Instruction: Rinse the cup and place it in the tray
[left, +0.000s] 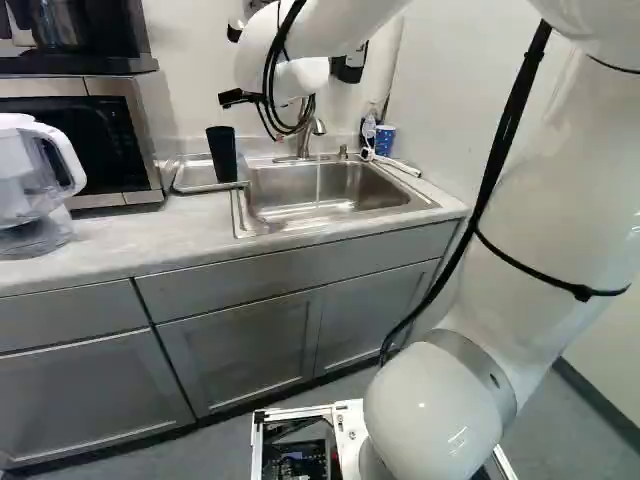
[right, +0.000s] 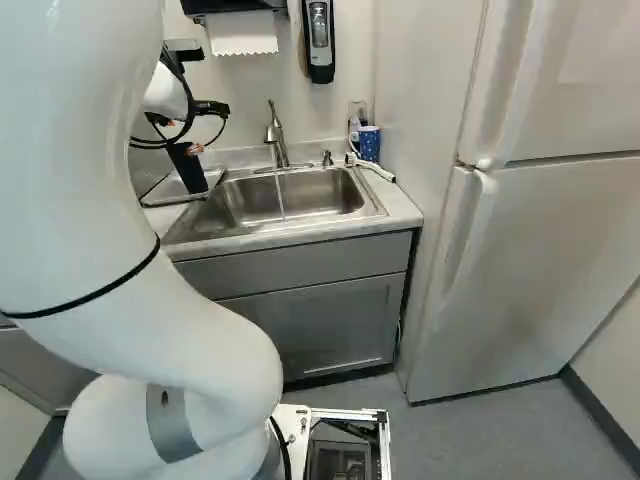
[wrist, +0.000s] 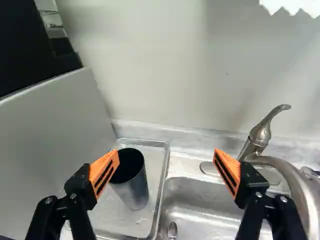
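Observation:
In the right base view my gripper (right: 196, 149) hangs by the wall near the black cup. The wrist view shows the gripper (wrist: 166, 169) open, its orange pads wide apart with nothing between them. The black cup (wrist: 131, 182) stands upright in the metal tray (wrist: 160, 200), beyond the fingers and closer to one of them, which overlaps its edge in that view. The left base view has the cup (left: 222, 153) on the tray (left: 190, 178), left of the sink. A thin stream of water (right: 279, 192) falls from the faucet (right: 275, 135) into the sink (right: 340, 195).
A microwave (left: 135, 130) and a clear pitcher (left: 35, 175) stand on the counter left of the tray. Behind the sink's right corner is a blue cup (right: 369, 143). A paper towel roll (right: 240, 32) and a dispenser (right: 319, 40) hang above; a fridge (right: 530, 270) stands right.

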